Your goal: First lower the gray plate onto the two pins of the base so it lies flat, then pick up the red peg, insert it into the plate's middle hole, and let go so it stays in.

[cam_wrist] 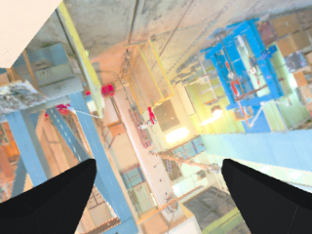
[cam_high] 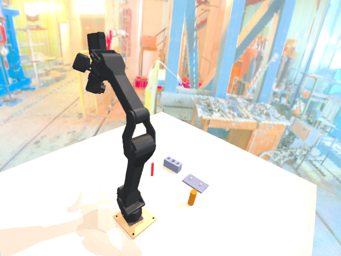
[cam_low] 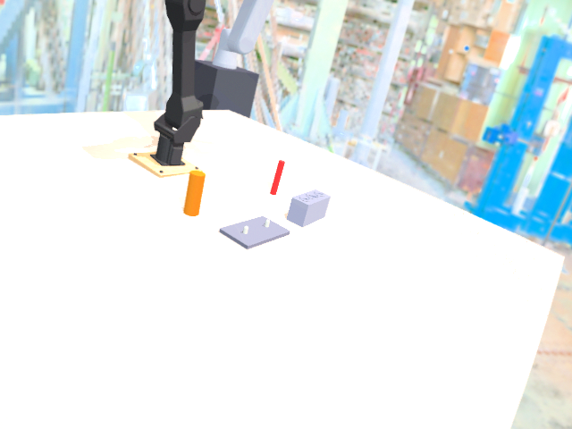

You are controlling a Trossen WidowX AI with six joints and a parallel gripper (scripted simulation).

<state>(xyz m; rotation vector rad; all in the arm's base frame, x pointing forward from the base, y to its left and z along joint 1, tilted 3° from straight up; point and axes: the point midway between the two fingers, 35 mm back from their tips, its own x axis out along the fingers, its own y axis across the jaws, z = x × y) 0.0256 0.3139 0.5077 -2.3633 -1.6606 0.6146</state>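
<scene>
The gray plate [cam_high: 172, 165] [cam_low: 307, 209], a thick block with three holes in its top, stands on the table beside the base. The flat base [cam_high: 195, 183] [cam_low: 258, 236] lies apart from it, with two short white pins pointing up and nothing on them. The red peg [cam_high: 152, 169] [cam_low: 277, 177] stands upright on the table near the plate. My gripper [cam_wrist: 160, 165] is wide open, with nothing between its fingers in the wrist view. It is raised high above and away from all these parts, and is outside the exterior view.
An orange cylinder [cam_high: 192, 197] [cam_low: 194, 194] stands upright close to the base, on the side toward the arm. The arm's wooden mounting board [cam_high: 145, 224] [cam_low: 161, 172] lies on the white table. The table's edges [cam_high: 316, 198] show in the top and exterior views.
</scene>
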